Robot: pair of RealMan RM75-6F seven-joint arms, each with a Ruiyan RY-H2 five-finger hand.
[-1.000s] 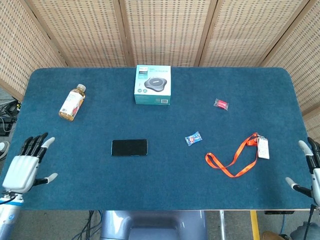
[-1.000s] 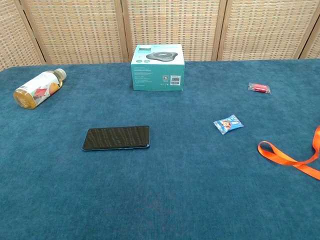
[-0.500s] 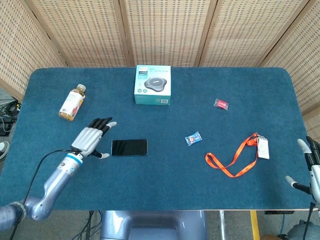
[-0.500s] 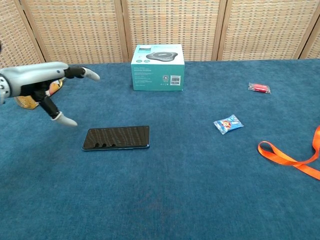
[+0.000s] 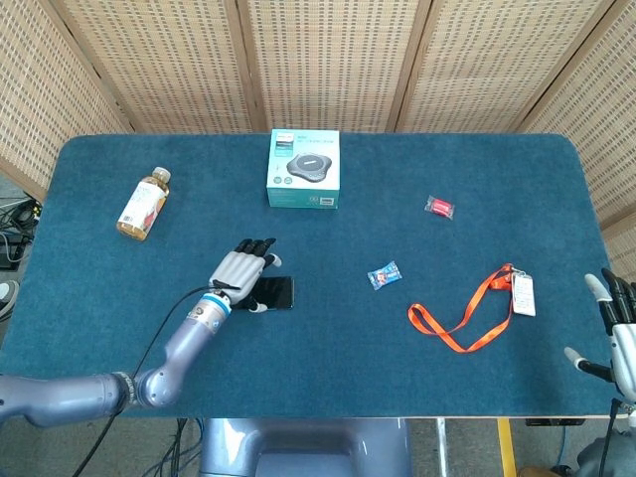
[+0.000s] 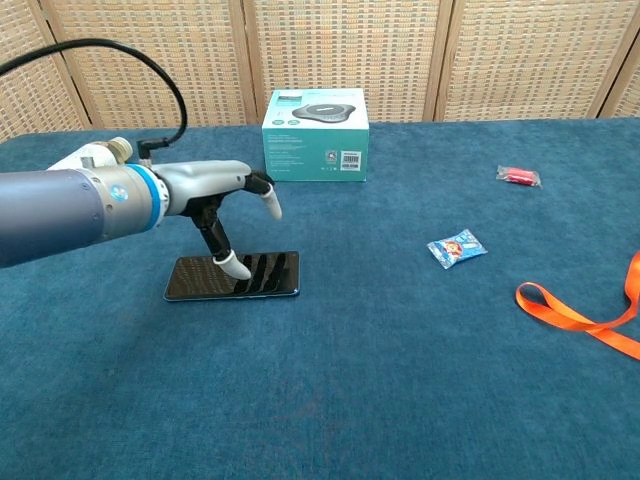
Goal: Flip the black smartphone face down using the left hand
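The black smartphone (image 5: 277,292) (image 6: 260,276) lies flat, screen up, left of the table's middle. My left hand (image 5: 241,271) (image 6: 215,190) hovers over its left half with fingers spread and thumb pointing down toward the screen. In the chest view the hand holds nothing and stands a little above the phone. My right hand (image 5: 618,328) rests off the table's right front corner, fingers apart, holding nothing; the chest view does not show it.
A teal box (image 5: 304,168) (image 6: 315,134) stands behind the phone. A juice bottle (image 5: 144,203) lies at the far left. A blue candy (image 5: 384,275) (image 6: 457,247), a red candy (image 5: 439,207) (image 6: 518,176) and an orange lanyard (image 5: 463,316) (image 6: 583,316) lie to the right.
My left arm has swung in from the table's left front corner to over the phone's left half. The phone has not moved, and the right hand has stayed put.
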